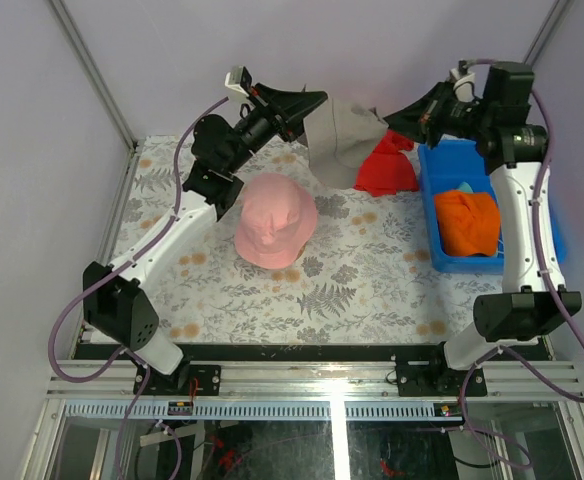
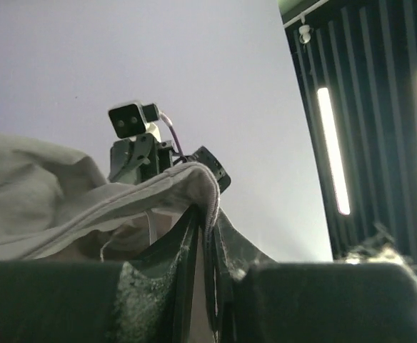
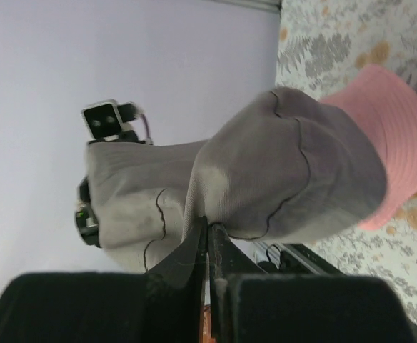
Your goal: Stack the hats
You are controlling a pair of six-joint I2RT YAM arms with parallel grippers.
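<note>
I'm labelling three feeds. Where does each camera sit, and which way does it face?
Top external: above and behind the robot, looking down on the table; the left arm and right arm show, holding the grey hat up between them.
Left wrist: on the left arm, looking up along the left gripper, shut on the hat's brim, toward the right wrist camera.
Right wrist: on the right arm, looking along the right gripper, shut on the hat, with the pink hat beyond.
Shared: all show the grey hat.

Grey hat [image 1: 344, 140], pink hat [image 1: 275, 220], orange hat [image 1: 469, 222], perhaps teal.
</note>
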